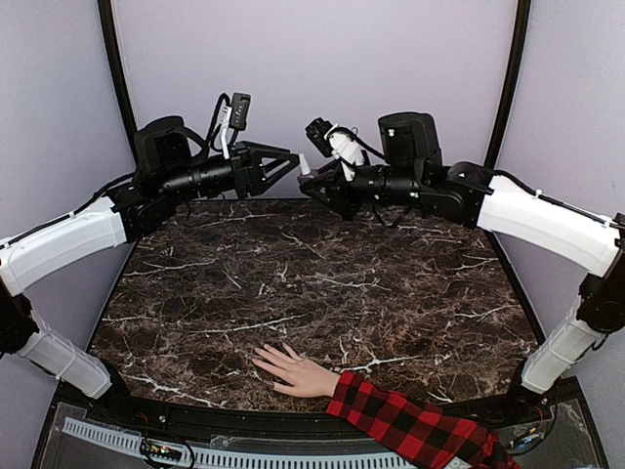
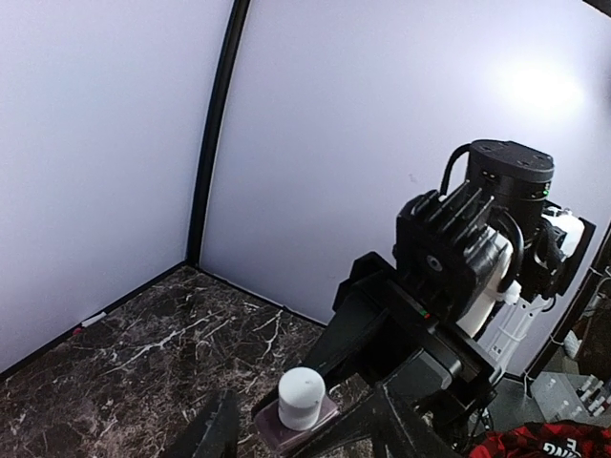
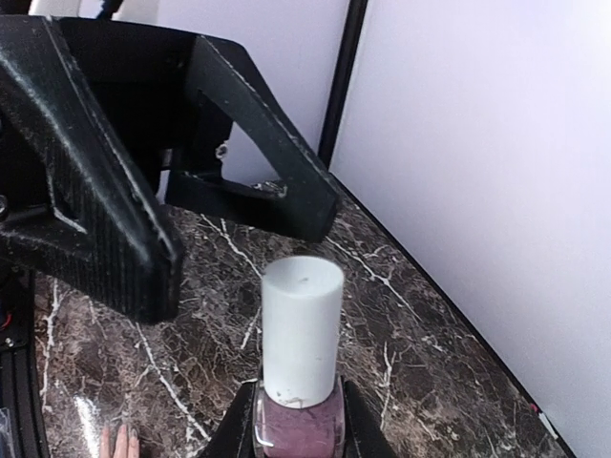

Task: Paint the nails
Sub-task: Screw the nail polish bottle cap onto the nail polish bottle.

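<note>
**Marble tabletop, bottle held over its far edge**

Dark brown marble with white veins makes up the tabletop (image 1: 293, 283). Both arms reach in above its far edge and meet near the middle. The left gripper (image 1: 290, 168) has its jaws spread apart and holds nothing; its fingers stand on either side of the cap without touching it. The right gripper (image 1: 311, 182) has its jaws closed on a polish bottle (image 3: 301, 382), upright, with mauve glass and a white cap. At the near edge, right of centre, a red-and-black plaid sleeve (image 1: 410, 420) ends in a pale hand (image 1: 293, 369), palm down with fingers spread. The nails (image 1: 258, 358) are at its fingertips, well apart from the bottle and too small to make out.
</note>
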Available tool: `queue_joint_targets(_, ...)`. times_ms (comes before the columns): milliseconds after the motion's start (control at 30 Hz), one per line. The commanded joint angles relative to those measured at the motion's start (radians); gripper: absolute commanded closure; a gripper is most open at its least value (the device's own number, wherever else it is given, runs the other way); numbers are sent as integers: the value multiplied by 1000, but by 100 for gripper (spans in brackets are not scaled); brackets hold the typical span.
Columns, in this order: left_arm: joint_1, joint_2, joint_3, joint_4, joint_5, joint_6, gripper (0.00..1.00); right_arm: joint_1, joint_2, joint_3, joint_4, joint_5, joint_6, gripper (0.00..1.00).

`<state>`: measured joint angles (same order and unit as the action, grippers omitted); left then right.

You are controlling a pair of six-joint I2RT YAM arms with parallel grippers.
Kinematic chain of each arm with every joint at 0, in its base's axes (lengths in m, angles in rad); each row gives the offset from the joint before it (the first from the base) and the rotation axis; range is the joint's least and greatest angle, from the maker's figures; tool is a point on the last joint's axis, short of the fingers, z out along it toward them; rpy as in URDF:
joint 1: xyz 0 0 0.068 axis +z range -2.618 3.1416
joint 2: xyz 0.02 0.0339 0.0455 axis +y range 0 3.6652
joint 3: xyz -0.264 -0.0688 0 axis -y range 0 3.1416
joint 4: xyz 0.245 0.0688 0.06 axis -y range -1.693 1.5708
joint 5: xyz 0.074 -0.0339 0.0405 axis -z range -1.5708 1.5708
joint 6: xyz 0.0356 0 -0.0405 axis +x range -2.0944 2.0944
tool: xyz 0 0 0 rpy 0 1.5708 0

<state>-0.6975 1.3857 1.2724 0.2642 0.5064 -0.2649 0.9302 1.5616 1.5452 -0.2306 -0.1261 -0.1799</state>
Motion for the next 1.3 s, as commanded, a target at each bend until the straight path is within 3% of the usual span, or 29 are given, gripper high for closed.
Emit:
queue_joint_targets(0,4,-2,24,-40,-107,5,51,35,29,23,74,199,6,100)
queue_joint_targets(267,4,59,39,-13,-126,-58,54,72,72,44,75,298,-7,100)
queue_joint_targets(467,4,89,43,20,-108,-93,63,86,90,58,73,361,-20,100)
queue_joint_targets(733,4,85,22,59,-74,-118,99,88,89,44,74,367,-32,100)
queue_joint_targets(800,4,82,16,67,-60,-119,100,86,82,39,77,361,-37,100)
queue_joint_targets(933,4,77,7,84,-13,-114,100,81,56,21,89,288,-44,100)
queue_joint_targets(1267,5,67,-10,151,202,-102,100,35,-31,-21,125,-110,-32,100)
